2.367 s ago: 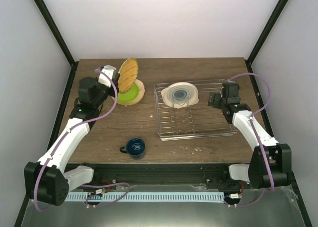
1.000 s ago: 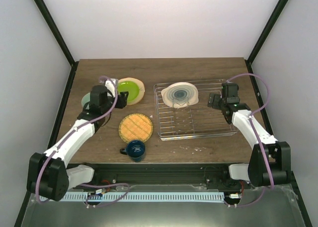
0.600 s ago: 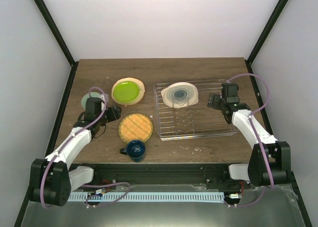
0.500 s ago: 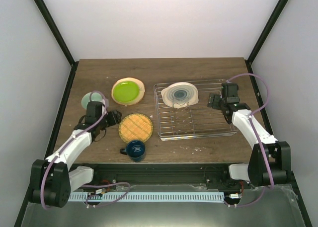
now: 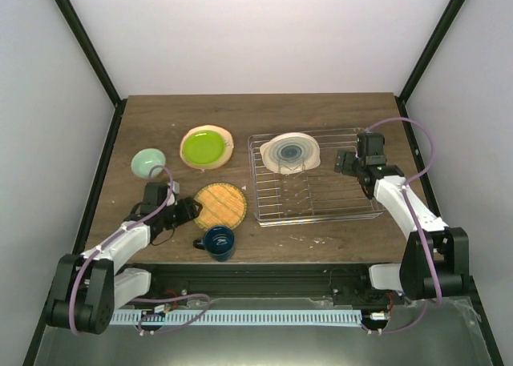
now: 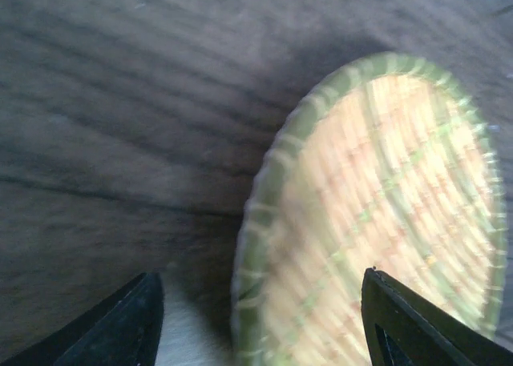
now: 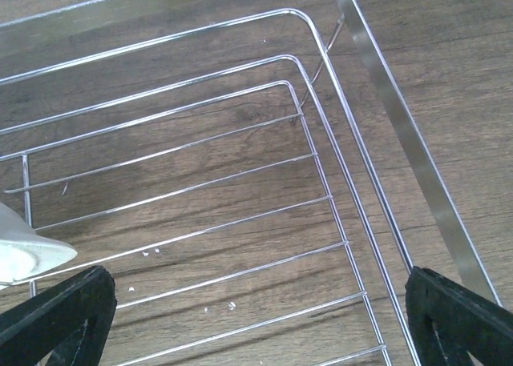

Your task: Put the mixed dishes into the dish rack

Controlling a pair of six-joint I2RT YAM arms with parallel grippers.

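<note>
My left gripper (image 6: 260,275) gapes empty beside the yellow plate (image 6: 385,214), likely stiff and textured; I'd pinch its left rim.

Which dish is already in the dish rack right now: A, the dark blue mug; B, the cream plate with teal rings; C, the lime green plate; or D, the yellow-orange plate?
B: the cream plate with teal rings stands propped in the dish rack, while the lime green plate, yellow-orange plate and dark blue mug are out on the table.
</note>
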